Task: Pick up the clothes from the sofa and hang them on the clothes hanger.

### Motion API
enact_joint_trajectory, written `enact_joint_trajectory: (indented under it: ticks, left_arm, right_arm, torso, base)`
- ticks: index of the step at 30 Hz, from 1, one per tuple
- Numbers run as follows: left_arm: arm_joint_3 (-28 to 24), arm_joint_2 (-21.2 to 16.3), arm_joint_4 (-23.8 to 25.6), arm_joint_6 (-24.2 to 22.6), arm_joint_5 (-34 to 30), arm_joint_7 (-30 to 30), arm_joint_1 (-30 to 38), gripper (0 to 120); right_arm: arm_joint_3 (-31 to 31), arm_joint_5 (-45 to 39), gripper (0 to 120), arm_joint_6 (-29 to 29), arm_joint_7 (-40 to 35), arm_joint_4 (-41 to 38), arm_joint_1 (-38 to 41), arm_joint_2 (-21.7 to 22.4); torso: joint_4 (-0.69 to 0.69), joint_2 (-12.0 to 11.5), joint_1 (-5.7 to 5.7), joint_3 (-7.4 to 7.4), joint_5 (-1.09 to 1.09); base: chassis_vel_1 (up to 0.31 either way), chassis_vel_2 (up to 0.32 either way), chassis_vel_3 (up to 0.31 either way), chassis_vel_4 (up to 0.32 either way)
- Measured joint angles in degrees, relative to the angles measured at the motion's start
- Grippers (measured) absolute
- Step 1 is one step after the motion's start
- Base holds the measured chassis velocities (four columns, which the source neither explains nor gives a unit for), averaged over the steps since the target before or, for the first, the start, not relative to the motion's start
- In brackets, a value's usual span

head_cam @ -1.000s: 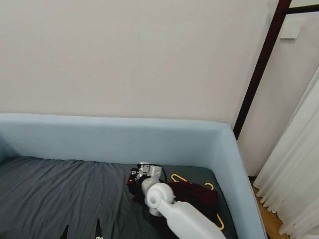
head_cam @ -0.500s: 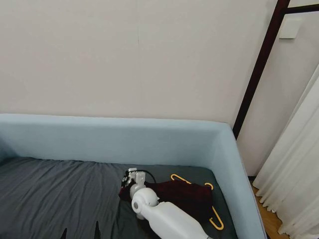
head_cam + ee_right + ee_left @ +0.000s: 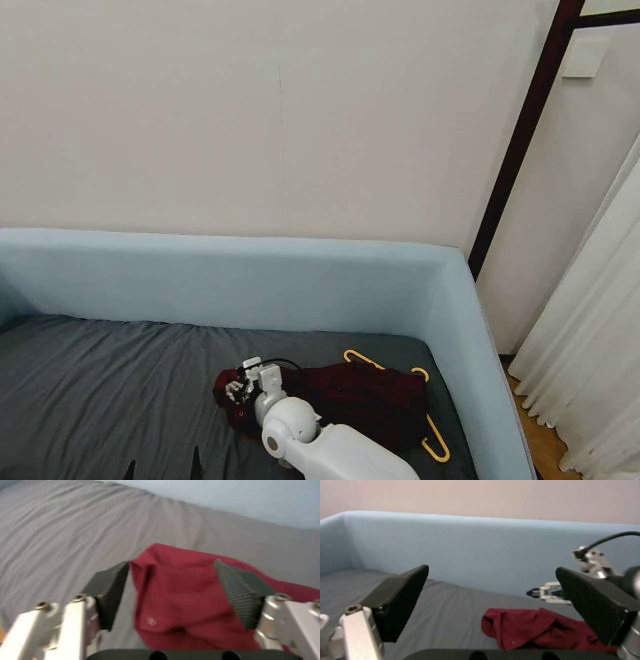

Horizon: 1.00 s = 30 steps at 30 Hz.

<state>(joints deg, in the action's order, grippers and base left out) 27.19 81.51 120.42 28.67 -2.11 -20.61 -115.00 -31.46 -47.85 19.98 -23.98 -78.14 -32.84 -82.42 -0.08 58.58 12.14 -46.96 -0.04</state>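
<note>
Right hand (image 3: 171,569) spread wide above red shirt (image 3: 182,605) draped over yellow hanger (image 3: 436,443).

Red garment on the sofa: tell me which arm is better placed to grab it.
Right, probably. The right gripper hangs open directly over the red garment, fingers straddling its bunched edge. The left gripper, also open, sits farther away across bare sofa seat.

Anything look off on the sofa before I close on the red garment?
The yellow hanger lies flat on the sofa, partly buried under the crumpled red garment, so it may snag. The right gripper is open over the garment's edge; the left gripper is open nearby.
</note>
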Motion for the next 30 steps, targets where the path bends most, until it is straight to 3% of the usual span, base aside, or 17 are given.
enact_joint_trajectory:
  ticks: [1, 5, 8, 14, 18, 25, 30]
  left_arm:
    - [-0.4, -0.3, -0.1, -0.2, 0.0, 0.1, 0.3, 100]
    - [-0.8, -0.9, -0.5, -0.6, -0.1, 0.1, 1.0, 100]
    - [-1.7, -2.9, -1.4, -1.6, -1.0, 0.4, 3.1, 100]
    - [-2.4, -5.9, -2.5, -3.2, -3.4, 1.1, 6.2, 100]
    - [-3.0, -8.3, -3.1, -4.6, -6.4, 2.1, 8.8, 100]
    - [-3.6, -10.3, -4.5, -5.0, -7.8, 2.6, 10.3, 100]
    - [-4.1, -15.0, -6.1, -6.4, -12.3, 3.6, 12.9, 100]
  right_arm:
    - [0.7, 0.1, 78, 0.4, -0.2, -2.9, -1.0, 2.3]
    - [2.2, 0.8, 86, 0.5, -0.2, -6.7, -2.6, 6.3]
    - [8.7, 3.3, 99, 0.4, 1.2, -13.6, -7.7, 14.4]
    - [17.5, 4.4, 100, 0.7, 4.7, -19.6, -15.8, 21.6]
    - [27.4, 9.0, 100, 1.0, 10.2, -21.3, -24.0, 26.7]
    - [31.9, 10.1, 100, 0.9, 12.0, -20.7, -27.2, 28.4]
    - [34.2, 5.7, 100, 1.5, 11.0, -16.5, -26.9, 26.5]
  torso:
    - [-0.01, 0.0, 0.0, 0.0, 0.0]
    - [0.01, 0.0, 0.0, 0.0, 0.02]
    - [0.0, 0.0, 0.0, 0.0, 0.0]
    - [-0.01, 0.0, 0.0, 0.0, 0.0]
    - [-0.01, 0.0, 0.0, 0.0, 0.02]
    - [0.0, 0.0, 0.0, 0.0, 0.0]
    - [0.02, 0.0, 0.0, 0.0, 0.0]
  base:
    - [0.0, 0.0, 0.0, 0.0]
    - [0.0, 0.0, 0.0, 0.0]
    - [0.0, 0.0, 0.0, 0.0]
    - [0.0, 0.0, 0.0, 0.0]
    - [0.0, 0.0, 0.0, 0.0]
    - [0.0, 0.0, 0.0, 0.0]
    - [0.0, 0.0, 0.0, 0.0]
